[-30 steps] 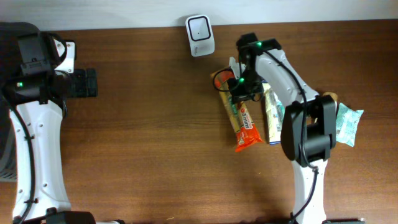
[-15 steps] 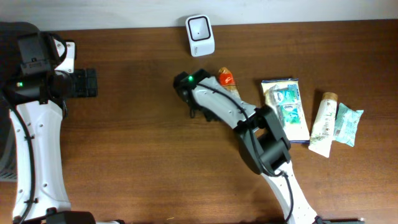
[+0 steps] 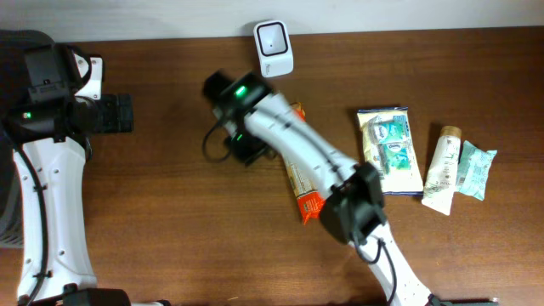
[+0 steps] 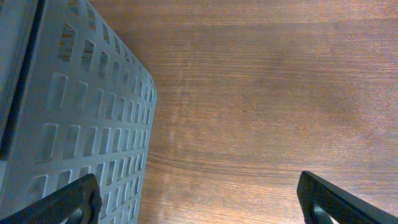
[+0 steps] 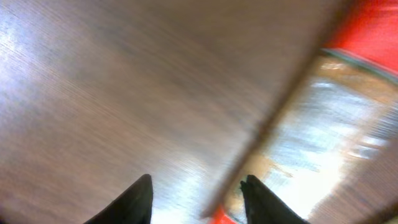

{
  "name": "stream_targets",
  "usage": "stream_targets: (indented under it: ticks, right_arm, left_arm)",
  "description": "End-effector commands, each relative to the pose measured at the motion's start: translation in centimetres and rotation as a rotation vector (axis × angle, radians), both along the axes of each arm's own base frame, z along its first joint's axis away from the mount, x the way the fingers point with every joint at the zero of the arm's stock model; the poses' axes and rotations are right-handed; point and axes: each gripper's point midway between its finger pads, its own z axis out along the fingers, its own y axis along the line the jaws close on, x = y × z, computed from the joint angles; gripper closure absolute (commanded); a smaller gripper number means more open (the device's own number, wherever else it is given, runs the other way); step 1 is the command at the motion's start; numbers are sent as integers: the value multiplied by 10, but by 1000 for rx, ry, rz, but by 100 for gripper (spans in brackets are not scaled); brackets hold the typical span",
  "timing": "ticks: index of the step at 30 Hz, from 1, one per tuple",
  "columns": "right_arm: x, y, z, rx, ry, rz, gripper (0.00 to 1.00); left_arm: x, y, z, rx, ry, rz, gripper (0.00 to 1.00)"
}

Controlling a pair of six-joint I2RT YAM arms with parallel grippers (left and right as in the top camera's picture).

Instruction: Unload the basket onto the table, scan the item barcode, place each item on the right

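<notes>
Grey slotted basket [image 4: 81,118], wooden table [image 3: 170,212], cream tube [image 3: 443,170] just beside teal packet [image 3: 476,174].

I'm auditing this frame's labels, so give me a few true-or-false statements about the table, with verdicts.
1. The white barcode scanner stands at the table's edge by the wall. True.
2. The right gripper holds the orange snack bar packet. False: the packet lies on the table, and nothing sits between the gripper's parted fingers.
3. The left gripper is open wide. True.
4. The cream tube lies left of the scanner. False: it lies far to the right, beside the teal packet.
</notes>
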Motion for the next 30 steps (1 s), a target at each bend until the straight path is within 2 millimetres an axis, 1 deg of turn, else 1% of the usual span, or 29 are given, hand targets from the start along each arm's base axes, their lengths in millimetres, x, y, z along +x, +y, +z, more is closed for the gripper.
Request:
stream_targets:
  ticks: [1,2,3,4,5,6,7,8,9,11,12,14,16,18,22,23,25,27,29,30]
  right_arm:
    - [41,-59,18,53,10,-151,39]
    - [51,-82,16,61,36,-211,35]
    - [55,-93,14,79,57,-225,32]
    - [57,-101,11,134,98,-215,31]
    - [57,-107,9,256,173,-192,29]
    - [55,-114,6,328,221,-179,27]
    - [53,-120,2,357,249,-176,27]
    - [49,-131,-9,383,295,-183,26]
    - [46,-136,-16,389,322,-183,25]
    - [31,-146,-41,384,395,-171,23]
    - [21,-147,-56,376,432,-170,20]
    - [9,-149,-77,368,475,-180,18]
    - [-1,-147,-93,387,507,-189,18]
    - [-6,-144,-101,413,524,-198,18]
    - [-13,-140,-106,432,549,-207,20]
    - [-15,-137,-105,445,556,-208,21]
    - [-22,-126,-109,445,568,-182,32]
    - [-25,-119,-110,440,569,-164,40]
    - [-25,-108,-114,430,556,-167,59]
    - [-22,-103,-116,427,542,-184,71]
  left_arm:
    - [0,2,10,14,-22,-3,1]
    - [0,2,10,14,-22,-3,1]
    - [0,2,10,14,-21,-3,1]
    - [0,2,10,14,-22,-3,1]
    - [0,2,10,14,-22,-3,1]
    - [0,2,10,14,-22,-3,1]
    - [0,2,10,14,-22,-3,1]
    - [0,2,10,14,-22,-3,1]
    - [0,2,10,14,-22,-3,1]
    - [0,2,10,14,-22,-3,1]
    - [0,2,10,14,-21,-3,1]
    - [0,2,10,14,-22,-3,1]
    - [0,2,10,14,-22,-3,1]
    - [0,2,10,14,-22,-3,1]
    - [0,2,10,14,-22,-3,1]
    - [0,2,10,14,-22,-3,1]
    - [0,2,10,14,-22,-3,1]
    - [0,2,10,14,-22,-3,1]
    - [0,2,10,14,-22,-3,1]
    - [0,2,10,14,-21,-3,1]
